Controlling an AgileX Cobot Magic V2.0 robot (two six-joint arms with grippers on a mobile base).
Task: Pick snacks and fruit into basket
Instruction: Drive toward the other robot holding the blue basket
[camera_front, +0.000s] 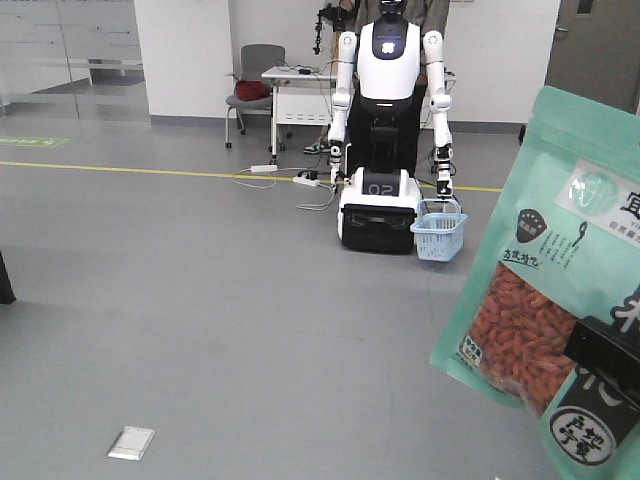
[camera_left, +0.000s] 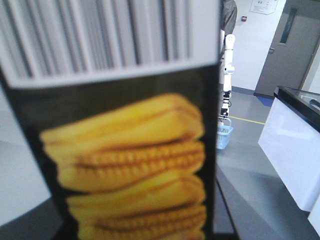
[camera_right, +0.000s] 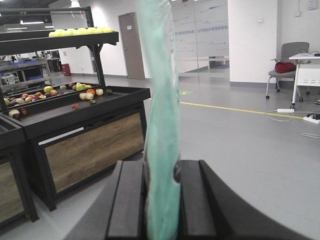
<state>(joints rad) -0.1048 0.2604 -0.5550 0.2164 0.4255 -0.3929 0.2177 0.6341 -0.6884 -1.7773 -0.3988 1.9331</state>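
Pinches snacks (camera_right: 162, 100) edge-on in right claw (camera_right: 161, 170): likely light, limp, slick, best held near a seam; cannot tell for left claw.

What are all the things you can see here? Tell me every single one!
snack pouch: one, mint green with red berries showing, close up on the right
black packet: one, black with a yellow ridged snack picture and a barcode, filling the left wrist view
basket: one, pale blue, under the white robot's hand
white robot: one, white and black, across the room
fruit stand: one, black with wood front, on the left in the right wrist view
loose fruit: many, red, green and yellow, on the stand's tray
chair: one, grey, by the far wall
flat thing: one, white, on the floor
right gripper: one, black, shut on the snack pouch
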